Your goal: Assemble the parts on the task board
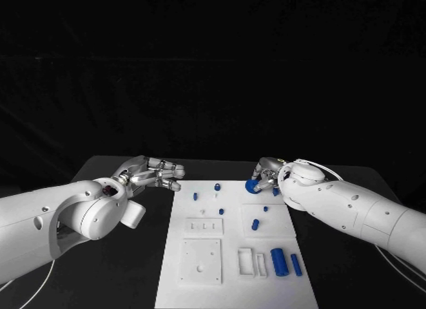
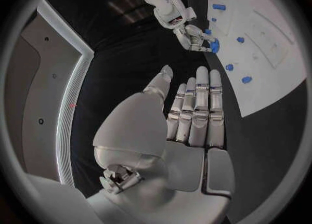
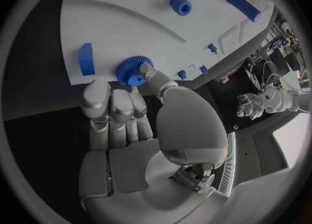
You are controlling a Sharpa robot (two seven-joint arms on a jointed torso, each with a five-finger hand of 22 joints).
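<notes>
The black table (image 1: pixel 361 177) lay before me, and the white task board (image 1: pixel 233 283) sat at its middle, running from the near edge toward the far side. My left arm (image 1: pixel 36 228) came in over the table beside the board's left edge, and my right arm (image 1: pixel 380 215) reached across the board's right side. My left hand (image 1: pixel 149 174) hovered just off the board's far left corner, holding nothing; in the left wrist view its fingers (image 2: pixel 198 104) were stretched out side by side with the thumb set apart, so I recorded it as open and empty. My right hand (image 1: pixel 269 175) was at the board's far right corner, with the thumb and a fingertip on a blue toothed gear (image 3: pixel 134 71); the head view showed that gear (image 1: pixel 252 186) at the fingertips. Whether the gear was lifted or resting on the board, I could not tell. On the near right of the board lay 2 blue cylinders side by side, the thicker (image 1: pixel 280 261) to the left of the thinner (image 1: pixel 296 264). A short blue peg (image 1: pixel 254 224) lay at mid-board, and a small blue pin (image 1: pixel 217 187) stood near the far edge.
</notes>
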